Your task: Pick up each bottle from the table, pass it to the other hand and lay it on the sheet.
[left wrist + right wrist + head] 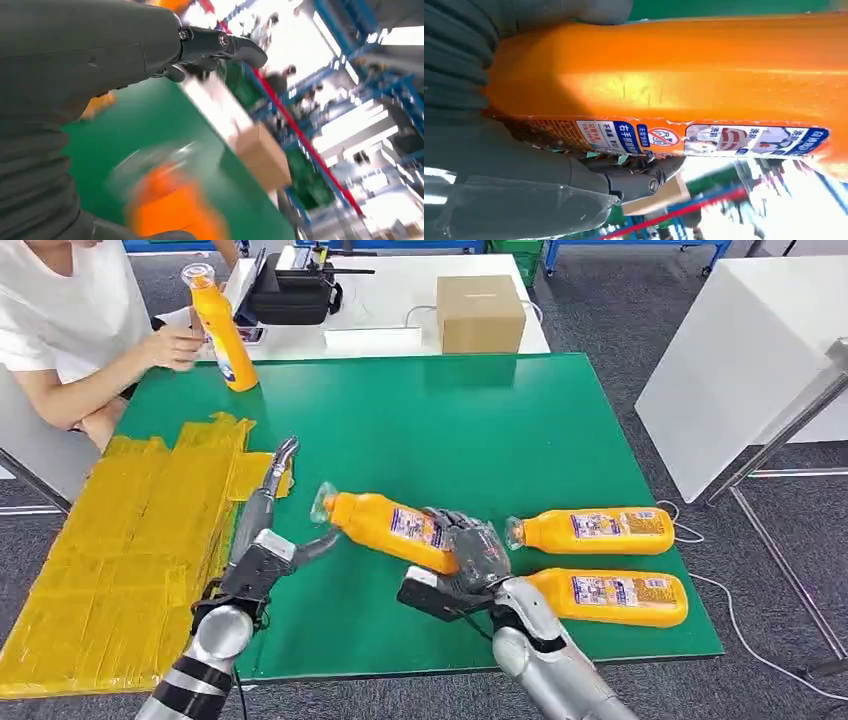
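While the held bottle hangs over the desk, these are the relations that matter:

Bottle: the bottle [395, 529] sits just left of centre in the lower half of the head view, raised off the green desk [420, 420].
Long axis: near level, cap end toward the left of the frame and slightly higher, base toward the right.
Right robot hand: the right robot hand [475, 550] is wrapped round the bottle's base half, fingers closed on it.
Left robot hand: the left robot hand [275, 540] is spread and holds nothing; its thumb tip lies just beside the cap end, and I cannot tell whether they touch.
Nearer hand: the left one, which I judge should take the neck half.
Sheet: the yellow sheet [120, 540] lies at the frame's left, beyond the left robot hand.
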